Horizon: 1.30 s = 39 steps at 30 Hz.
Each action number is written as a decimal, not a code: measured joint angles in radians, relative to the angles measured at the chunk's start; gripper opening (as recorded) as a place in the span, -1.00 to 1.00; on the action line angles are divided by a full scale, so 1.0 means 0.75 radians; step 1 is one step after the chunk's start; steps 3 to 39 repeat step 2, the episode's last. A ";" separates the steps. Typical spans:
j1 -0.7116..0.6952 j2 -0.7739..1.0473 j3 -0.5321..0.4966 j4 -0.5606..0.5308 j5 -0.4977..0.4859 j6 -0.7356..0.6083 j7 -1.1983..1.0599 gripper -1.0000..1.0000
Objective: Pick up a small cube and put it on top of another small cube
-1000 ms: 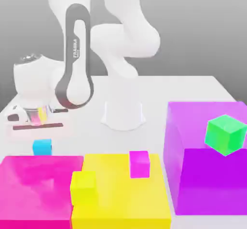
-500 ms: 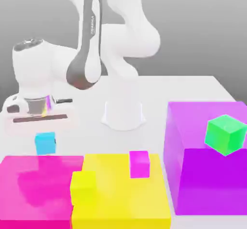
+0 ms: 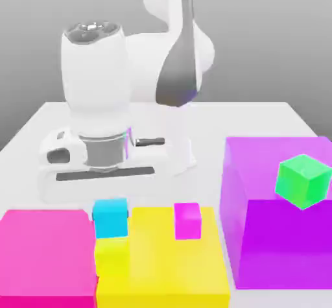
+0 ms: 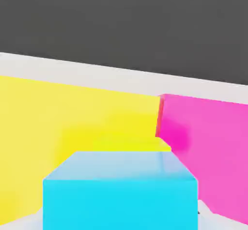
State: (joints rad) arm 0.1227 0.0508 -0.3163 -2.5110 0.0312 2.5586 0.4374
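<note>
— What took up most of the tabletop (image 3: 259, 115)?

— The white arm (image 3: 165, 54) stood at the back, bent forward, with its thick wrist hanging low over the front blocks. Next biggest was the tall purple block (image 3: 279, 216) on the exterior view's right, lighter on its top face. A green cube (image 3: 303, 181) sat on top of it, up near its front edge.

— And in front?

— A big yellow block (image 3: 172, 268) lay flat at the front middle, and a flat pink block (image 3: 45, 255) lay just beside it on the exterior view's left, the two touching along one side. A small magenta cube (image 3: 188, 220) rested on the yellow block's top, toward its back edge.

— Where was the little blue one?

— The cyan cube (image 3: 111, 218) sat on top of the small yellow cube (image 3: 113, 256), roughly squared up with it. That small stack stood at the seam between the pink block and the big yellow block. From the hand's own camera the cyan cube (image 4: 121, 190) sat close below the lens, with the big yellow block (image 4: 72, 117) and the pink block (image 4: 208, 142) behind it.

— Was the end effector (image 3: 104, 190) gripping it?

— It hung right above the cyan cube, pointing straight down. I couldn't make out its fingers, so I couldn't tell whether they stood apart or were closed on the cube.
</note>
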 joint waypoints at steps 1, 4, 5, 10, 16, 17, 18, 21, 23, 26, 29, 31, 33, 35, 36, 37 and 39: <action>0.000 0.000 0.000 0.000 0.000 0.000 0.000 1.00; 0.000 0.000 0.000 0.000 0.000 0.000 0.000 1.00; 0.000 0.000 0.000 0.000 0.000 0.000 0.000 1.00; 0.000 0.000 0.000 0.000 0.000 0.000 0.000 1.00; 0.000 0.000 0.000 0.000 0.000 0.000 0.000 1.00; 0.000 0.000 0.000 0.000 0.000 0.000 0.000 1.00; 0.000 0.000 0.000 0.000 0.000 0.000 0.000 1.00; 0.000 0.000 0.000 0.000 0.000 0.000 0.000 1.00; 0.000 0.000 0.000 0.000 0.000 0.000 0.000 1.00; 0.000 0.000 0.000 0.000 0.000 0.000 0.000 1.00; 0.000 0.000 0.000 0.000 0.000 0.000 0.000 1.00; 0.000 0.000 0.000 0.000 0.000 0.000 0.000 1.00; 0.000 0.000 0.000 0.000 0.000 0.000 0.000 1.00; 0.000 0.000 0.000 0.000 0.000 0.000 0.000 1.00; 0.000 0.000 0.000 0.000 0.000 0.000 0.000 1.00; 0.000 0.000 0.000 0.000 0.000 0.000 0.000 1.00; 0.000 0.000 0.000 0.000 0.000 0.000 0.000 1.00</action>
